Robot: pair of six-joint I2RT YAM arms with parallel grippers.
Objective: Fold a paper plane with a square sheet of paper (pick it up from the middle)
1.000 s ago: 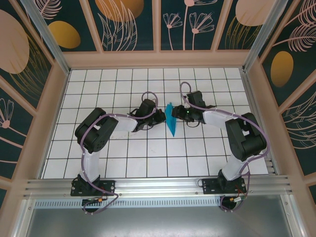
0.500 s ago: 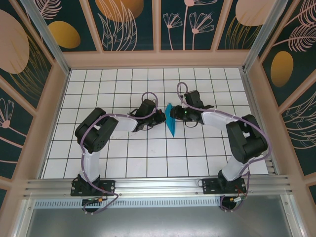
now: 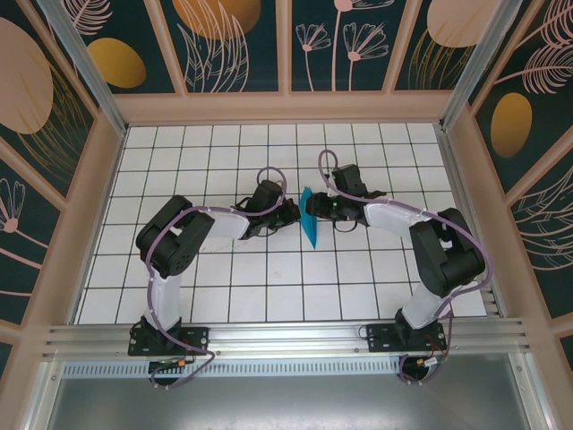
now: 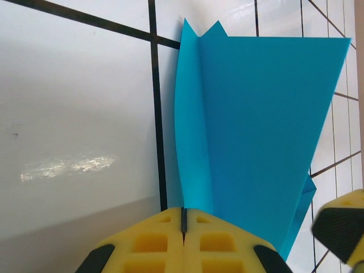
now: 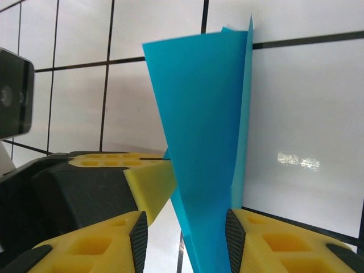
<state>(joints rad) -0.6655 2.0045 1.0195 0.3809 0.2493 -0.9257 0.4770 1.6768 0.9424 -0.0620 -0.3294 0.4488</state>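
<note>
upright paper plane (image 4: 256, 125) on tiled table (image 3: 269, 278), left gripper (image 4: 183, 220) pinching its fold, right gripper (image 5: 183, 230) half-open astride it

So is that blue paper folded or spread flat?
Folded: the blue paper shows layered, creased flaps tapering to a point.

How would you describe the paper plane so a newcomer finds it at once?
Look at the middle of the white gridded table. The plane sits there, its fold pinched in the left claw. It is the sole teal-blue thing, a narrow pointed wedge against black arms and white tiles.
</note>
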